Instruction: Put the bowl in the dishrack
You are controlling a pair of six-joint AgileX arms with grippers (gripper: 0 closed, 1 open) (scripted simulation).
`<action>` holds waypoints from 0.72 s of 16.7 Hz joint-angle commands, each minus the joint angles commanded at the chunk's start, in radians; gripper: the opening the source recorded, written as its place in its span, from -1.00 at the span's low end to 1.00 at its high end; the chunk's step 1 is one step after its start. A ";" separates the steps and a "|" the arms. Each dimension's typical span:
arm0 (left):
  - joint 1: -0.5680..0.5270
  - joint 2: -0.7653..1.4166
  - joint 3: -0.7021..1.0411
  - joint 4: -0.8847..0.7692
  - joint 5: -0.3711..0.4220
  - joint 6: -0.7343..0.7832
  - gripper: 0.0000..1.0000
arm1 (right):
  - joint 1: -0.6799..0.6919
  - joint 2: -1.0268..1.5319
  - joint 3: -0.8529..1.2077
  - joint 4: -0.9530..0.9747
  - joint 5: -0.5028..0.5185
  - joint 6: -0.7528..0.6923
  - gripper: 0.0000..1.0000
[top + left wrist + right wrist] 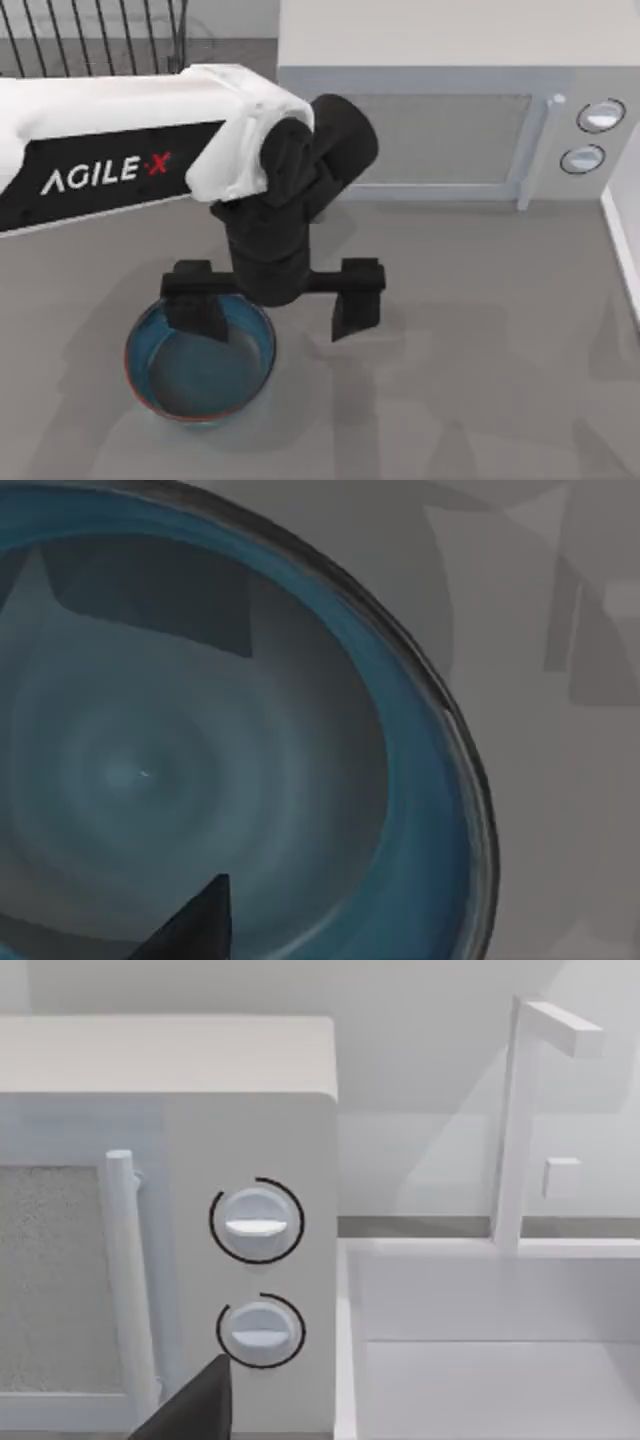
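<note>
Plainly, the white forearm of the left arm carried the lettering "AGILE·X", white with a red X on a black panel. Its end effector hung over the grey worktop with fingers spread wide, one finger above the bowl and the other outside its rim on the right. The bowl sat upright near the front left of the worktop, mouth facing up; being round, it had no long axis. From above its thin red-orange rim showed; the left wrist view looked into its greyish-blue inside. The dishrack stood at the back left, well apart from the bowl. The microwave stood at the back; the right wrist view faced its two dials.
</note>
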 joint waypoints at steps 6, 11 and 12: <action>-0.001 0.049 -0.109 0.147 0.000 0.000 1.00 | 0.000 0.000 0.000 0.000 0.000 0.000 1.00; -0.001 0.049 -0.109 0.147 0.000 0.000 0.55 | 0.000 0.000 0.000 0.000 0.000 0.000 1.00; -0.001 0.049 -0.109 0.147 0.000 0.000 0.40 | 0.000 0.000 0.000 0.000 0.000 0.000 1.00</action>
